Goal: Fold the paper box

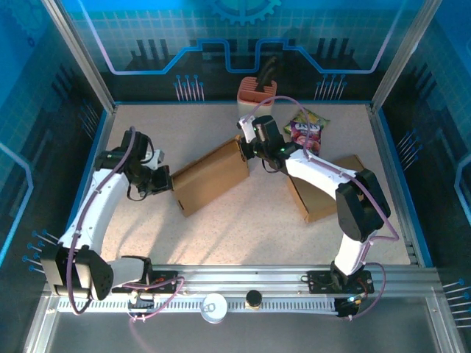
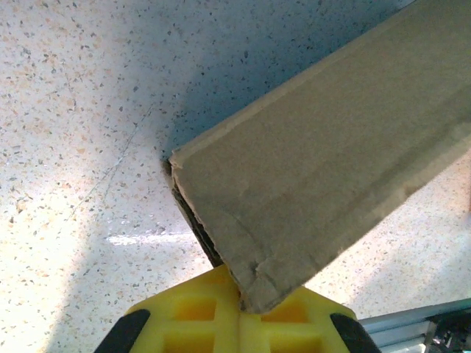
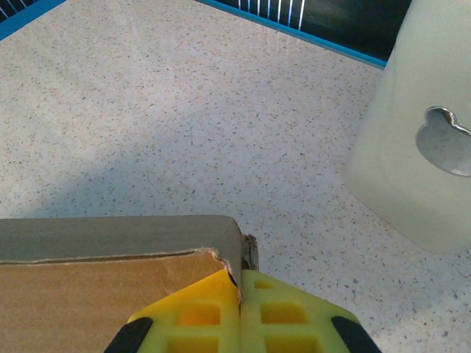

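Note:
The paper box (image 1: 210, 176) is a brown cardboard sleeve held slantwise above the middle of the table. My left gripper (image 1: 165, 182) is shut on its upper left corner. In the left wrist view the box (image 2: 331, 147) reaches down to my gripper (image 2: 241, 301), its creased corner pinched at the seam of the yellow fingers (image 2: 191, 316). My right gripper (image 1: 245, 147) is shut on the upper right end. The right wrist view has the box (image 3: 110, 279) with a torn edge caught in that gripper (image 3: 241, 283).
A second flat cardboard piece (image 1: 324, 187) lies under the right arm. A colourful snack bag (image 1: 307, 130) and an orange holder (image 1: 257, 92) stand at the back; the holder's pale wall (image 3: 412, 147) rises close to the right gripper. Blue walls ring the table.

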Controlling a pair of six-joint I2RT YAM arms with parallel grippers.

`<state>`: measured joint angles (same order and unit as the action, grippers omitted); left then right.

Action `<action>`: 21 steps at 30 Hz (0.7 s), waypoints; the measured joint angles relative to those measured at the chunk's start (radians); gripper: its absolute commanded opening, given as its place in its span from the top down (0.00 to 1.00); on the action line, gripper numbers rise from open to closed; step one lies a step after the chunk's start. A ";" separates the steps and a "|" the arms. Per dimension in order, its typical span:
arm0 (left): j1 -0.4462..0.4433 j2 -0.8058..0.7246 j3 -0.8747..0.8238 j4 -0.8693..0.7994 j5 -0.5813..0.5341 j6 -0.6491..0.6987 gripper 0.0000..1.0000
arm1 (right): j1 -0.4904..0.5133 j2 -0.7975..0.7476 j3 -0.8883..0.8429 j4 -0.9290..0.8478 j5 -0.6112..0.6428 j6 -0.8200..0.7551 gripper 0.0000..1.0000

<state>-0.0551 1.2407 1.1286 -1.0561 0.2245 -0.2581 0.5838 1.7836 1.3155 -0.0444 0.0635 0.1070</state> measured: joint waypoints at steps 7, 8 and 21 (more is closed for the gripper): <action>-0.068 -0.051 -0.037 0.030 -0.072 -0.059 1.00 | -0.005 -0.042 -0.029 -0.043 -0.003 0.046 0.69; -0.077 -0.059 -0.042 0.034 -0.087 -0.070 1.00 | -0.007 -0.050 -0.034 -0.053 -0.005 0.057 0.64; -0.166 -0.158 -0.117 0.085 -0.252 -0.209 1.00 | -0.050 -0.176 -0.143 -0.156 -0.126 0.212 0.35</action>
<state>-0.2211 1.0828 1.0115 -0.9710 -0.0273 -0.4667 0.5343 1.6077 1.1725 -0.2005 -0.0624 0.3191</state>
